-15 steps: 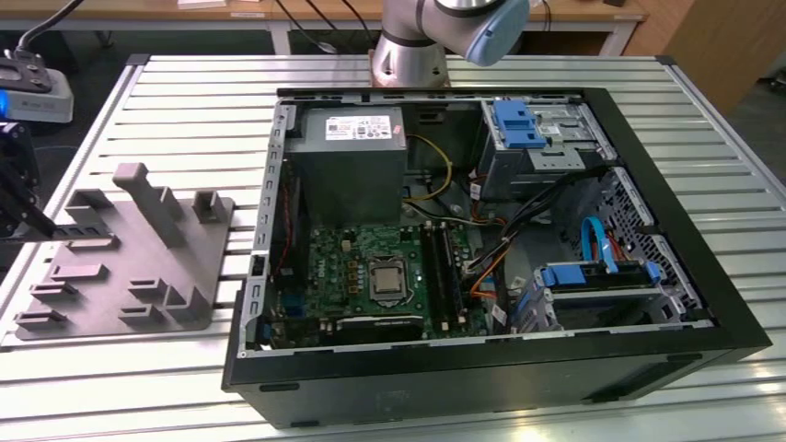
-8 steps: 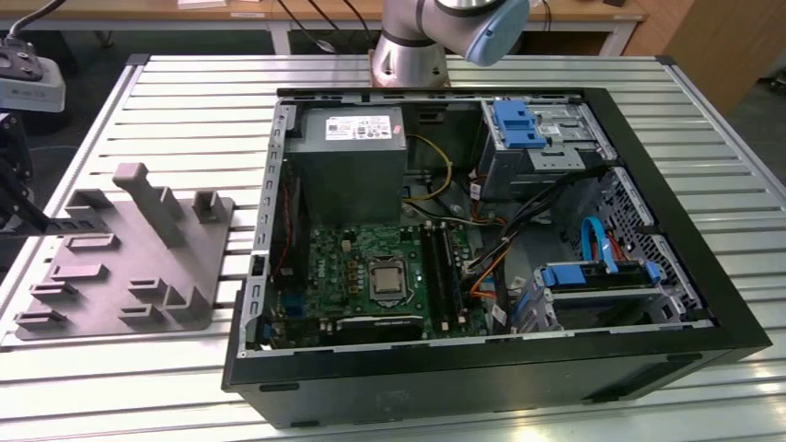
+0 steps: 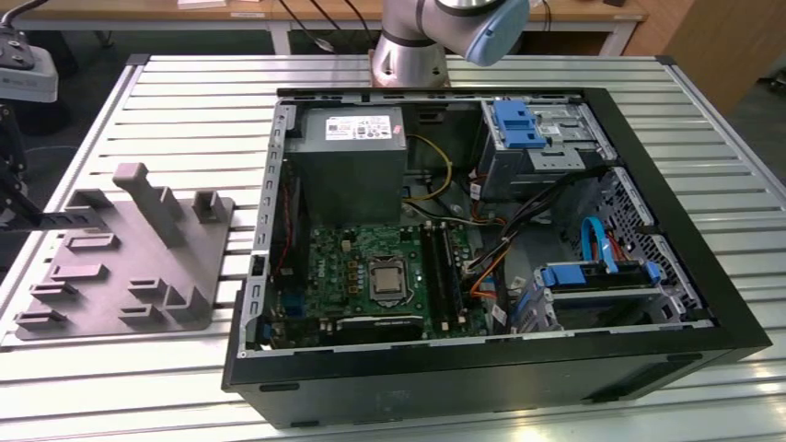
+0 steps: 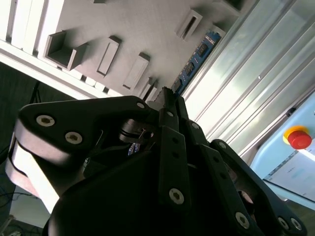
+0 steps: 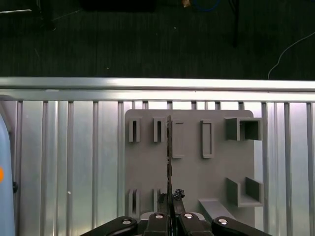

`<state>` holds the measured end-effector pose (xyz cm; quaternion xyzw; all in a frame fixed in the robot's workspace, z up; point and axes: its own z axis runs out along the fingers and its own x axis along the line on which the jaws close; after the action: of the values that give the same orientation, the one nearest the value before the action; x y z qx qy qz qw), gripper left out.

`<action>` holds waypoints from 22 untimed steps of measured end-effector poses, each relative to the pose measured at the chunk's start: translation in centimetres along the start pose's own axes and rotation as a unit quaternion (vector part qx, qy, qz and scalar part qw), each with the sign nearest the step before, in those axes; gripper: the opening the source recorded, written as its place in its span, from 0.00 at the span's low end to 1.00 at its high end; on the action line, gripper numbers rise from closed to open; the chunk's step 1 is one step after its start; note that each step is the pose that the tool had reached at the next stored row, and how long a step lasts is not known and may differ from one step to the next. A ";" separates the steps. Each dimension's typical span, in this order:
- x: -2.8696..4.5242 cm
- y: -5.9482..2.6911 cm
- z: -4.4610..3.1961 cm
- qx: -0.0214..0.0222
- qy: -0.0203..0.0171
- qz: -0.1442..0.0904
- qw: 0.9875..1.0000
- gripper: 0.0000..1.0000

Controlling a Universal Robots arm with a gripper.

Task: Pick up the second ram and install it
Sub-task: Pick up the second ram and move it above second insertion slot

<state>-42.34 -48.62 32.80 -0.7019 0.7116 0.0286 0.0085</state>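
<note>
**A:** where's the second ram [image 4: 194, 61] sitting right now?

**B:** not sitting lol. In the second wrist view the gripper [image 4: 167, 98] is clamping it, fingers squeezing together on the stick, and the rest is poking out past the tips. It's hanging over the grey slotted plate [image 5: 147, 167]; can't tell if it's touching.

**A:** and the plate?

**B:** it's lying by the surface's [image 3: 184, 101] edge on the exterior view's left, with the open computer case [image 3: 737, 322] sitting just beside it.
</note>
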 end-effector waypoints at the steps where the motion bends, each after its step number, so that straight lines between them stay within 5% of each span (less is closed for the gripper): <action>1: -0.01 0.00 -0.11 0.000 0.000 0.000 1.000 0.14; 22: -0.10 0.04 -1.84 0.000 0.000 0.000 1.000 0.14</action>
<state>-42.33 -48.62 34.64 -0.7019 0.7116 0.0287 0.0086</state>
